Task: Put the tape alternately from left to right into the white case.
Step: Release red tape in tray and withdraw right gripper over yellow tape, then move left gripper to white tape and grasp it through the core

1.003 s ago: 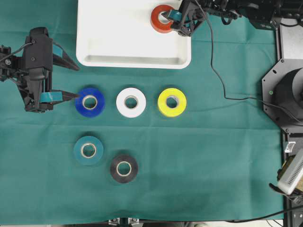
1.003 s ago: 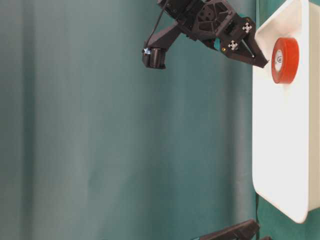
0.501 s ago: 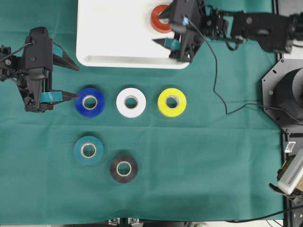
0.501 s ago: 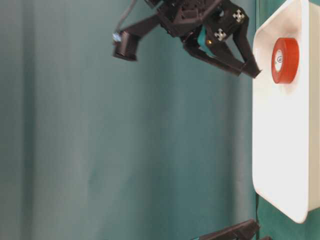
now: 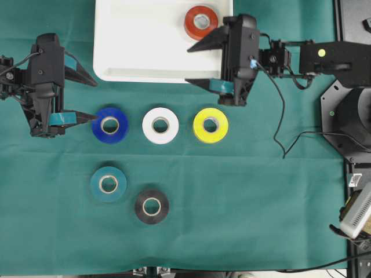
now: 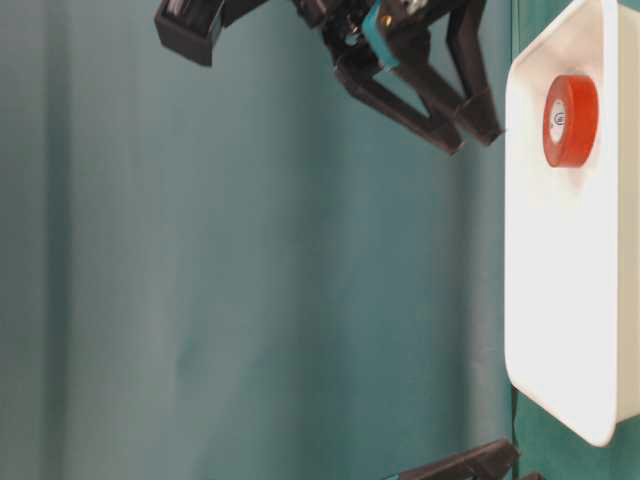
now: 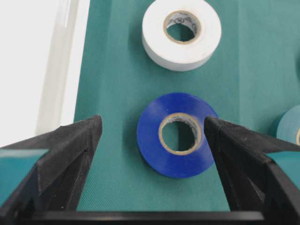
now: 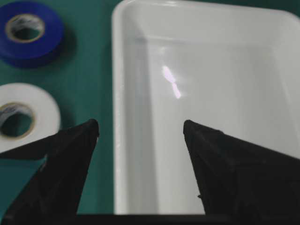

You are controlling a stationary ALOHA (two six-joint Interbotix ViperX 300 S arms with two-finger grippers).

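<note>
The right gripper (image 5: 196,65) has drawn back from the red roll (image 5: 200,22) to the case's (image 5: 145,40) lower right rim, jaws wide and empty. The red roll lies alone at the case's top right; the rest is bare. The left gripper (image 5: 87,99), open and empty, is unmoved beside the blue roll (image 5: 110,124). Five rolls lie on the cloth (image 5: 243,197): blue, white (image 5: 160,125), yellow (image 5: 210,125), teal (image 5: 108,184), black (image 5: 152,206).

The right claw (image 5: 199,65), jaws spread, has swung off the red-orange roll (image 5: 200,22) toward the case's near rim (image 5: 162,76).
</note>
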